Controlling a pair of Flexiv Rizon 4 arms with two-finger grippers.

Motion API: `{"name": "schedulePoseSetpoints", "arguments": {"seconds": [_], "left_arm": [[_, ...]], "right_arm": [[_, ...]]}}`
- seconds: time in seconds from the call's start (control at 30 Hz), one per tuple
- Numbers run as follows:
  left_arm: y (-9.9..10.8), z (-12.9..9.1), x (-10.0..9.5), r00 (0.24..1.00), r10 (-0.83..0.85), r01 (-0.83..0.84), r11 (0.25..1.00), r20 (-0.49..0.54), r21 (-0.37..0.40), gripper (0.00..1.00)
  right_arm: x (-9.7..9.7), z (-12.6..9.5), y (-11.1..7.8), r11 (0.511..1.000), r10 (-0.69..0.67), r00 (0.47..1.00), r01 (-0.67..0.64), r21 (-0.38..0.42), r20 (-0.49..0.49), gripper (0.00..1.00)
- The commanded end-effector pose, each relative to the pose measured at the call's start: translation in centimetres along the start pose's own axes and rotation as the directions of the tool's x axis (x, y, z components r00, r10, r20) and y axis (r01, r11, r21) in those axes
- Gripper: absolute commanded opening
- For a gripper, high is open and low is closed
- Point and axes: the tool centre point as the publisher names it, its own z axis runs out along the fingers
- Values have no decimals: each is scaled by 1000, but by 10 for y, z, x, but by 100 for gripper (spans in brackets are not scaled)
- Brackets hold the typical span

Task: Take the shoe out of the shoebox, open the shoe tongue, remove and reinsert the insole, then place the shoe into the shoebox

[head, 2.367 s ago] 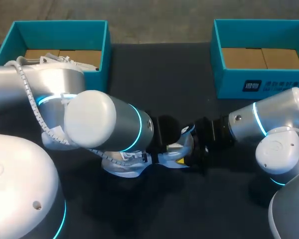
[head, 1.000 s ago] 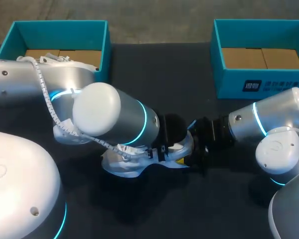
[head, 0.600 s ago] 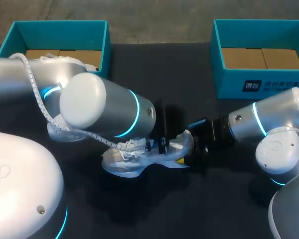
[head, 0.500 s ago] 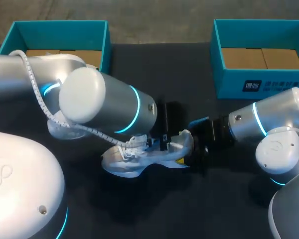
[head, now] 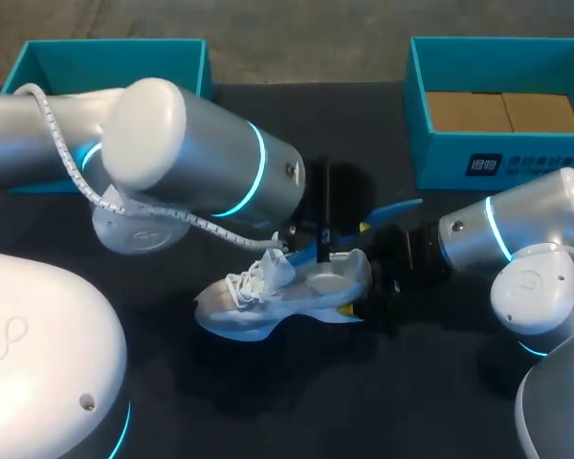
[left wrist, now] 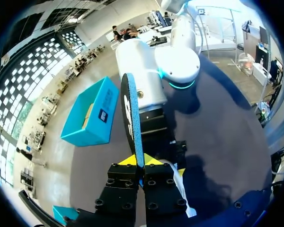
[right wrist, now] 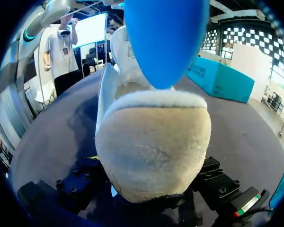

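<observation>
Insole (head: 394, 208) removal is the step: your left end effector (left wrist: 141, 161) pinches it, nearly closed; your right end effector (right wrist: 149, 196) clamps the shoe (head: 268, 301) heel. Next, lift it clear.

We sit in what looks like a robotics lab: our left arm (head: 191, 182) and right arm (head: 531, 225) share a black table (head: 297, 402) bearing a teal shoebox (head: 115, 55) and a second shoebox (head: 440, 158).
</observation>
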Motion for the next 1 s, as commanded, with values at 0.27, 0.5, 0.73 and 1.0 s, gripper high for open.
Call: {"name": "schedulePoseSetpoints", "arguments": {"seconds": [0.27, 0.5, 0.73, 1.0], "left_arm": [[4, -13, -3, 1000, 16, -16, 999, -15, 28, 0], [4, -13, -3, 1000, 16, -16, 999, -15, 28, 0], [4, -13, -3, 1000, 16, -16, 999, -15, 28, 0], [4, -13, -3, 1000, 16, -16, 999, -15, 28, 0]], "right_arm": [[1, 3, -1, 1000, 0, 1000, 0, 1, 2, 0], [1, 3, -1, 1000, 0, 1000, 0, 1, 2, 0], [1, 3, -1, 1000, 0, 1000, 0, 1, 2, 0], [1, 3, -1, 1000, 0, 1000, 0, 1, 2, 0]]}}
